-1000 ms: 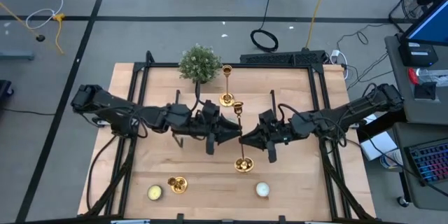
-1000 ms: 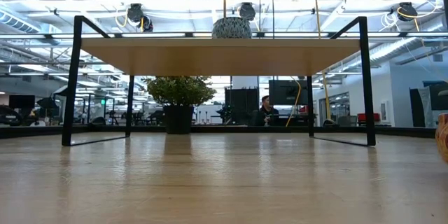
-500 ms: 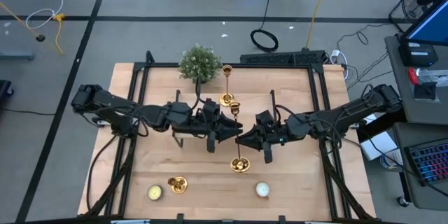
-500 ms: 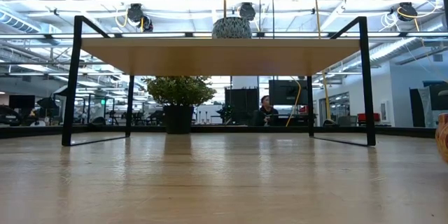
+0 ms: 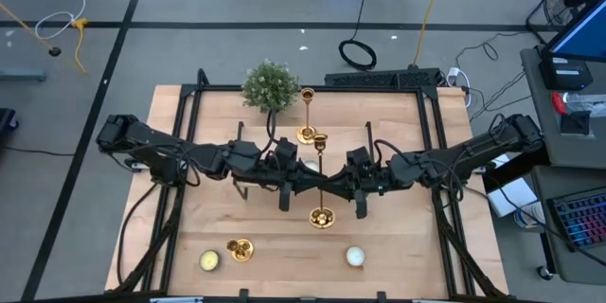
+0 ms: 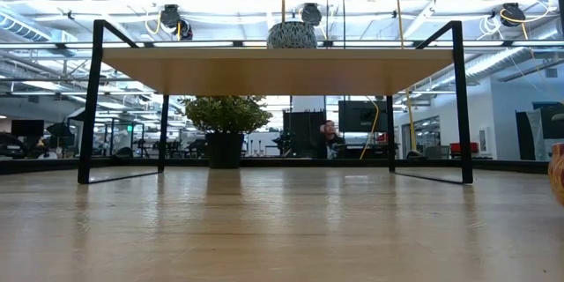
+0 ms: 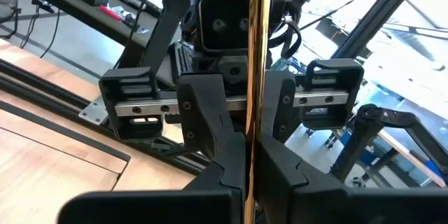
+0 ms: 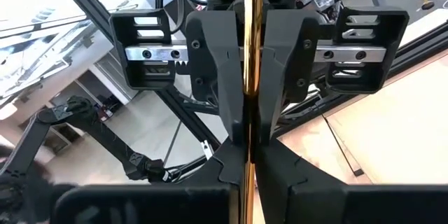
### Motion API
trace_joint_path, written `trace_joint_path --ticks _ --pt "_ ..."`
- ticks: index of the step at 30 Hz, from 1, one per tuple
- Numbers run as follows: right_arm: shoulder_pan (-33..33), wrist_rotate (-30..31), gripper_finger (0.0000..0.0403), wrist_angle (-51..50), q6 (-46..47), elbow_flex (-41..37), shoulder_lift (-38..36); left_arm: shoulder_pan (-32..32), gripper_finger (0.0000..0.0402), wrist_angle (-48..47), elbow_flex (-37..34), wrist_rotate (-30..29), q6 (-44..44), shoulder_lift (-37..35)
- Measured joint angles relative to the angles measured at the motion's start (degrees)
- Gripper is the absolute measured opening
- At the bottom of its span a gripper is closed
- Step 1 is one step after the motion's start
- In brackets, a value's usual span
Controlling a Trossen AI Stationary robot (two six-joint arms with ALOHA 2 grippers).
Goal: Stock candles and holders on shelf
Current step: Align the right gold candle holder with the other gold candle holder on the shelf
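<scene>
A gold candlestick (image 5: 321,178) is held between both arms over the light-wood shelf (image 5: 346,147). Its cup (image 5: 320,142) points toward the far edge and its round base (image 5: 322,216) toward the near edge. It is out of the low view. My left gripper (image 5: 313,184) and my right gripper (image 5: 329,187) meet at its stem, both shut on it. A second candlestick (image 5: 306,118) stands on the shelf. A third (image 5: 240,249) stands on the table. A yellowish candle (image 5: 209,261) and a white candle (image 5: 355,257) sit near the front edge. A candle (image 6: 292,34) rests on the shelf. My left gripper pinches the candlestick's thin stem (image 8: 252,56) between its two fingers (image 8: 217,77), about mid-length. It comes level from the table's left, fingers across the stem. The candlestick is lifted clear of the shelf. My right gripper pinches the same stem (image 7: 257,56) between its two fingers (image 7: 203,112), close by the left gripper's hold. It comes level from the table's right, fingers across the stem. The candlestick hangs clear, base at the near end.
A green bushy plant (image 5: 270,85) in a dark pot stands at the far left of the shelf, and shows in the low view (image 6: 226,123). Black frame rails (image 5: 189,123) run along the table's sides. Part of a candle (image 6: 558,173) shows at the low view's right edge.
My right gripper has carried the candlestick a little toward the table's left, up to my left gripper, so the two grippers now meet on the stem. The candlestick's base has shifted left and slightly toward the far edge. It stays lifted clear.
</scene>
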Motion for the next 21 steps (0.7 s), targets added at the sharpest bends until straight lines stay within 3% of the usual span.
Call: trace_joint_path --ticks 7,12,21 --pt "0.0 -1.4 0.0037 0.0 -0.8 0.0 0.0 0.0 0.0016 0.0 0.0 -0.1 0.0 0.0" --pt "0.0 -1.6 0.0094 0.1 -0.8 0.0 0.0 -0.2 0.0016 -0.5 0.0 0.6 -0.5 0.0" --pt "0.1 -1.8 0.0202 0.3 0.5 0.0 -0.4 -2.3 0.0016 -2.9 0.0 -5.5 -0.9 -0.1"
